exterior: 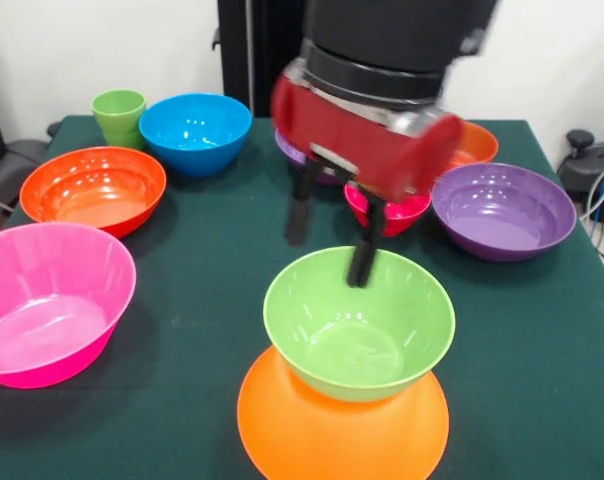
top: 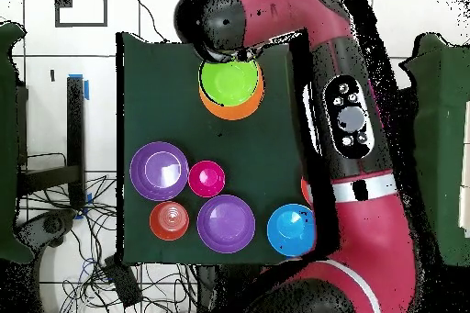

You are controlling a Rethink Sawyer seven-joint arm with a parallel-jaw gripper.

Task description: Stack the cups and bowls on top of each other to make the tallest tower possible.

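Nearest the camera in the front view, an upturned orange bowl (exterior: 342, 425) is seen on the green table (exterior: 542, 330), and a green bowl (exterior: 359, 322) is set upright on its top, so the tower (top: 230, 89) stands two pieces high.

High above, the gripper (exterior: 330, 232) is placed over the near side of the green bowl. Its two dark fingers (exterior: 365, 250) are spread apart: one hangs well above the bowl, seen against its inside, while the other is seen against bare cloth. Nothing is gripped between them, and the rim is not touched. The green bowl is judged to be freshly released.

The relation that matters is that every remaining piece lies farther from the camera than the tower, while the gripper is high above it, toward the camera's side. To one side a pink bowl (exterior: 47, 300) and a red-orange bowl (exterior: 94, 187) are set; to the other a purple bowl (exterior: 503, 210) rests, with a small magenta bowl (exterior: 387, 210) between it and the gripper and nearest to it. Farthest back, a blue bowl (exterior: 195, 130) and the light-green cup (exterior: 119, 116) stand just beside each other. A second purple bowl (top: 226, 222) shows in the overhead view.

Being round, the bowls offer no long axis, so a rim would have to be pinched.
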